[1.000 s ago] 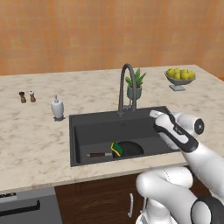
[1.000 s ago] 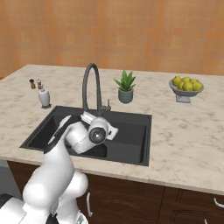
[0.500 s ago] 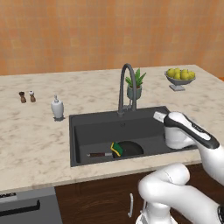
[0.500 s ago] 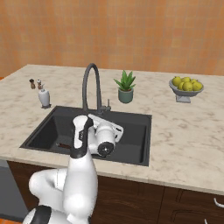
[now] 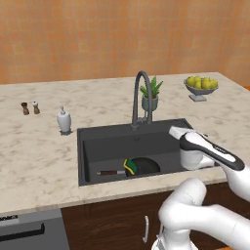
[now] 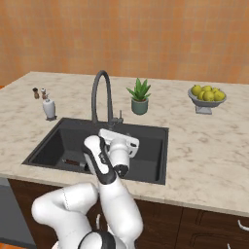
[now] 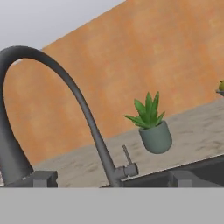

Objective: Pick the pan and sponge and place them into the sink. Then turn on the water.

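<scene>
Black pan (image 5: 143,166) lay in the dark sink (image 5: 97,139), green sponge (image 5: 130,166) resting on its rim, arched faucet (image 5: 140,97) dry, potted plant (image 5: 150,95) just behind.

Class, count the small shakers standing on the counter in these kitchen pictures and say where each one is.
2. A dark shaker and a light-topped shaker stand side by side on the counter, far left of the sink, behind the white soap dispenser. None seem hidden.

arm: bent forward, wrist level | hand (image 6: 108,133): fingers spread, empty
</scene>
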